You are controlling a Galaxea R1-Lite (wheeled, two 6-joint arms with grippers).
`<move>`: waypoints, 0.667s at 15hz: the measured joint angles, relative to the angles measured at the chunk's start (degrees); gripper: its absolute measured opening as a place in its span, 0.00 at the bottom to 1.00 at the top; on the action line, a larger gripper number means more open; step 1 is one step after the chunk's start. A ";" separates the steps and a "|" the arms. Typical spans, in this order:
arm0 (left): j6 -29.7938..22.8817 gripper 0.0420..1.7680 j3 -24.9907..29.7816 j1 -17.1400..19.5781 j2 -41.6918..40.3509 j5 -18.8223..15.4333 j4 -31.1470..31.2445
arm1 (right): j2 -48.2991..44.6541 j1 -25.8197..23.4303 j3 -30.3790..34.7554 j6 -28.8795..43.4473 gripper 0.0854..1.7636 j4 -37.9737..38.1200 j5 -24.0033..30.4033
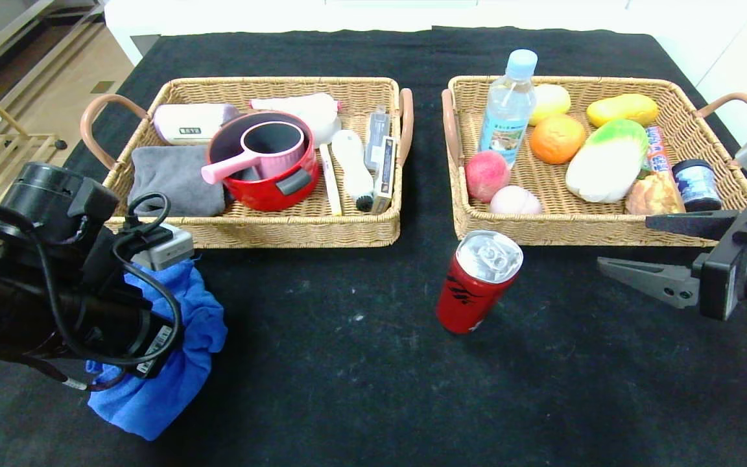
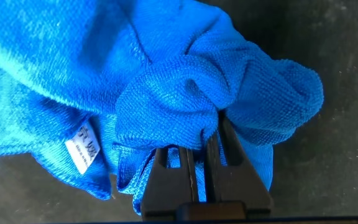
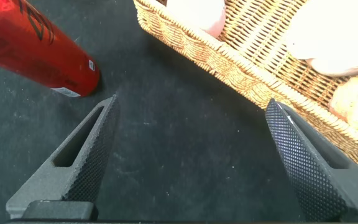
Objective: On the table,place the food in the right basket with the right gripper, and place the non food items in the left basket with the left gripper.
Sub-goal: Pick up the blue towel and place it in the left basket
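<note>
On the front left of the table point(image 1: 347, 376), my left gripper point(image 2: 211, 134) is shut on a bunched fold of the bright blue cloth point(image 1: 166, 370) point(image 2: 185, 87). Its white tag point(image 2: 82, 149) faces the wrist camera. The red can point(image 1: 477, 282) point(image 3: 39, 53) stands upright on the cloth-covered table, just in front of the right basket point(image 1: 607, 232). My right gripper point(image 1: 623, 242) point(image 3: 192, 102) hovers open to the can's right, nothing between its fingers. The clear bottle point(image 1: 508, 107) and the orange point(image 1: 556, 138) are in the right basket. The brush-tipped white bottle point(image 1: 354, 168) and the yellow stick point(image 1: 330, 178) lie in the left basket point(image 1: 283, 235).
The left basket also holds a grey towel point(image 1: 172, 178), a red pot point(image 1: 270, 181) with a pink cup in it, and small boxes. A peach point(image 1: 485, 175), a cabbage point(image 1: 607, 162), bread and a jar point(image 1: 696, 185) fill the right basket. Both baskets have loop handles at the ends.
</note>
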 joint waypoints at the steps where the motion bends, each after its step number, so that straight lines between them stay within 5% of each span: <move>1: -0.01 0.09 -0.13 0.02 -0.33 0.02 0.02 | 0.02 0.00 0.00 0.00 0.97 0.00 0.00; 10: 0.07 0.09 -4.46 -1.62 -6.78 -0.09 3.58 | 0.02 0.00 0.00 0.00 0.97 -0.06 0.00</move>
